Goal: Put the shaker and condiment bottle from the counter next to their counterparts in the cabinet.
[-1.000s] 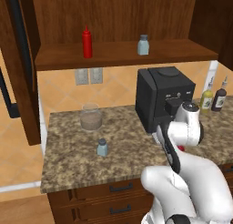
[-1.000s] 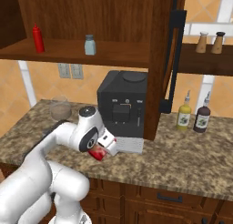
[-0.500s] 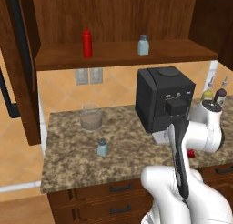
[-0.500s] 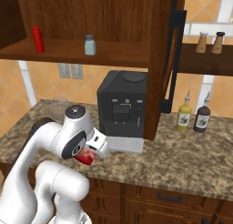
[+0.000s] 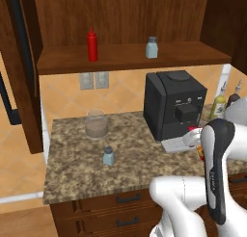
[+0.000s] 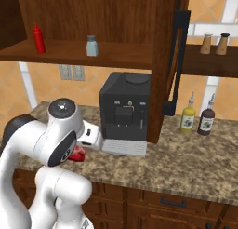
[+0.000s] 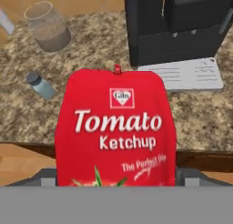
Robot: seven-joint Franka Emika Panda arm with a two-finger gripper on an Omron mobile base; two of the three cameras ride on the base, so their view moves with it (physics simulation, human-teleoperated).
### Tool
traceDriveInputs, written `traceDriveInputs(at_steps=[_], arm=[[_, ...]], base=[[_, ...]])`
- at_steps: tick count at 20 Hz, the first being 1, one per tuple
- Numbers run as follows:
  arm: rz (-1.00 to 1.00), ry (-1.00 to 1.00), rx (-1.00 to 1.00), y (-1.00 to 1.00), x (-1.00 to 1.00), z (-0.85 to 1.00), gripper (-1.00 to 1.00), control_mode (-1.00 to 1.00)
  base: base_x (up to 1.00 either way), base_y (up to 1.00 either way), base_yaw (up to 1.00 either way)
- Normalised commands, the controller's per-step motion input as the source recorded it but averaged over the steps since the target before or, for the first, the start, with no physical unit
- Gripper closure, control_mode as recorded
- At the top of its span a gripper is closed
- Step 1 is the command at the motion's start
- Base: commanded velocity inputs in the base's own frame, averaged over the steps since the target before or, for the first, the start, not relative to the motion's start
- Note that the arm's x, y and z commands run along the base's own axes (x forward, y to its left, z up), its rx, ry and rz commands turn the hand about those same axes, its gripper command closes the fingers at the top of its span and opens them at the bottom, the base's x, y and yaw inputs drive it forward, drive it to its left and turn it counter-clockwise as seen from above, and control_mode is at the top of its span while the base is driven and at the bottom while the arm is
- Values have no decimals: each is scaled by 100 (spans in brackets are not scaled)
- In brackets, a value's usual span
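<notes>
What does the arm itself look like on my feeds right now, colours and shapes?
The glossy white arm is built of rounded, bulbous segments. One joint carries a round grey end cap with a dark centre, and dark grey bands mark the seams between links. No cables are visible. The tool itself is partly visible.

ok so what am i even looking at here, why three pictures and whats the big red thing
It's a rendered kitchen with a white robot arm on a driving base. Two pictures come from cameras on the base, behind the arm to its left and right. The third comes from a camera on the hand, looking along the gripper.

The big red thing is the condiment bottle, labelled Tomato Ketchup, close to that camera; the gripper seems to hold it, though its fingertips are hidden.

On the counter stand a small shaker, a glass jar and a black coffee machine. On the cabinet shelf stand a tall red squeeze bottle and a second shaker.
</notes>
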Motion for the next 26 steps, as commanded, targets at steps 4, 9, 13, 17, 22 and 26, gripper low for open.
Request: traceDriveInputs(at_steps=[4, 9, 13, 17, 22, 26], arm=[[22, -32, 0, 9, -49, 70, 100, -100], [21, -45, -2, 18, -20, 62, 100, -100], [17, -43, -6, 27, -18, 71, 100, -100], [15, -34, -8, 29, -12, 76, 100, -100], [15, -23, -2, 27, -1, 68, 100, -100], [13, -17, -3, 36, 0, 49, 100, -100]], base=[[0, 0, 0], [0, 0, 0], [0, 0, 0], [0, 0, 0], [0, 0, 0], [0, 0, 0]])
